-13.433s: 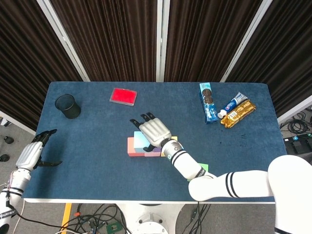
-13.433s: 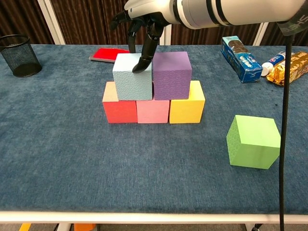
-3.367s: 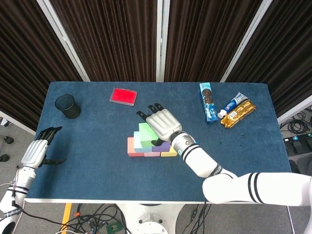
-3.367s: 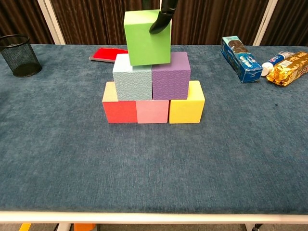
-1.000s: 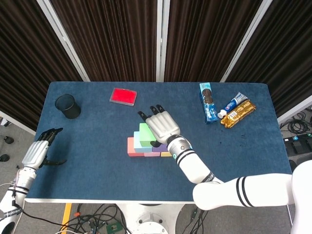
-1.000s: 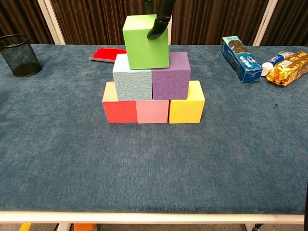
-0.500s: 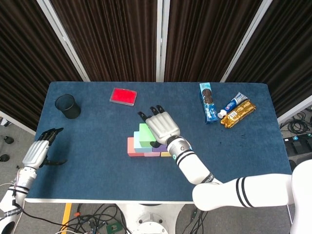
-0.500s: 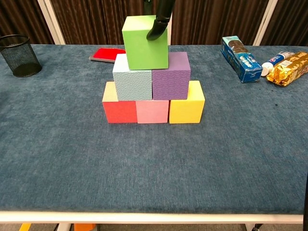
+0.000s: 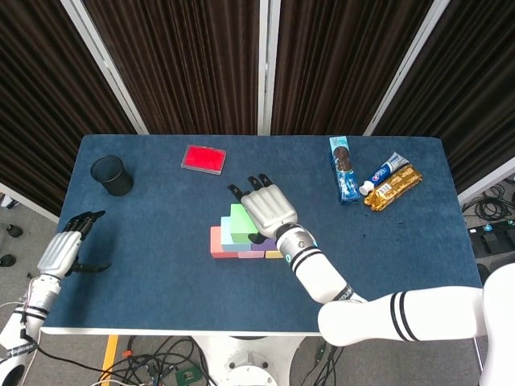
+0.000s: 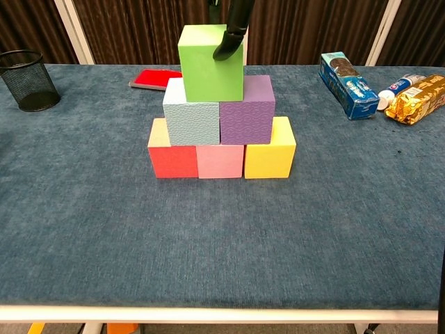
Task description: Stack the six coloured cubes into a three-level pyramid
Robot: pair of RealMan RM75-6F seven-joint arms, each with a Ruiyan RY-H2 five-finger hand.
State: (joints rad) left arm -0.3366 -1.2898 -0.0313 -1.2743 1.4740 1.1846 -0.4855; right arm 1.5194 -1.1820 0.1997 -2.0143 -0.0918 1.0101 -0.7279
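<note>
Right robot hand (image 9: 269,211) sits palm-down over the centre of the frame, fingers stretched away from the camera, a dark fingertip (image 10: 226,49) gripping the green cube (image 10: 211,63) on top of the light-blue cube (image 10: 191,120) and purple cube (image 10: 247,117), while the left robot hand (image 9: 63,252) idles empty with fingers loose at the tabletop (image 9: 161,249) lower left edge.

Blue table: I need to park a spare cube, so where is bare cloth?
Free: the broad front strip of the blue cloth table before the cube pyramid, and left of it, short of the black mesh cup. Crowded: the far right corner, with blue biscuit pack, toothpaste tube and gold wrapper.
</note>
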